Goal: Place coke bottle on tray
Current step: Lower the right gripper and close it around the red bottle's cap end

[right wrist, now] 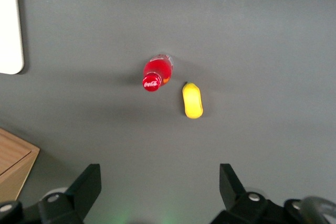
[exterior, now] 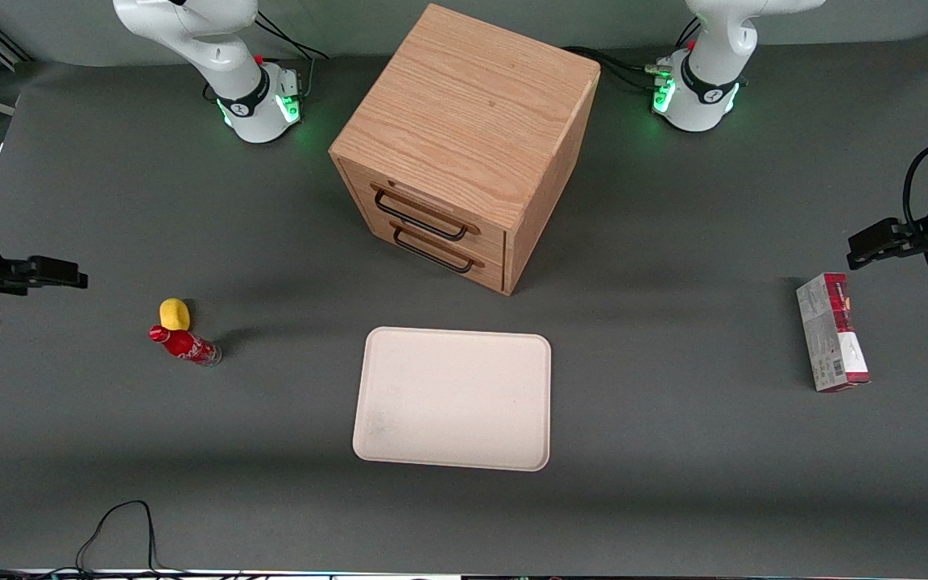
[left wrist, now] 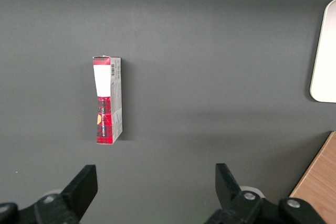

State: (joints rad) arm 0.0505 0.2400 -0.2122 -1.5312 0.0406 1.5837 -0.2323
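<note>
The coke bottle (exterior: 184,345) stands upright on the grey table toward the working arm's end, red cap up. In the right wrist view the coke bottle (right wrist: 156,73) shows from above. The cream tray (exterior: 453,399) lies flat and bare in front of the cabinet, nearer the front camera; a corner of the tray (right wrist: 9,24) shows in the right wrist view. My right gripper (exterior: 69,279) hangs above the table's working-arm end, well apart from the bottle. The gripper (right wrist: 160,182) is open and holds nothing.
A yellow lemon-like lump (exterior: 174,313) lies right beside the bottle, slightly farther from the front camera; the lump (right wrist: 192,100) also shows in the right wrist view. A wooden two-drawer cabinet (exterior: 464,137) stands mid-table. A red-and-grey carton (exterior: 830,332) lies toward the parked arm's end.
</note>
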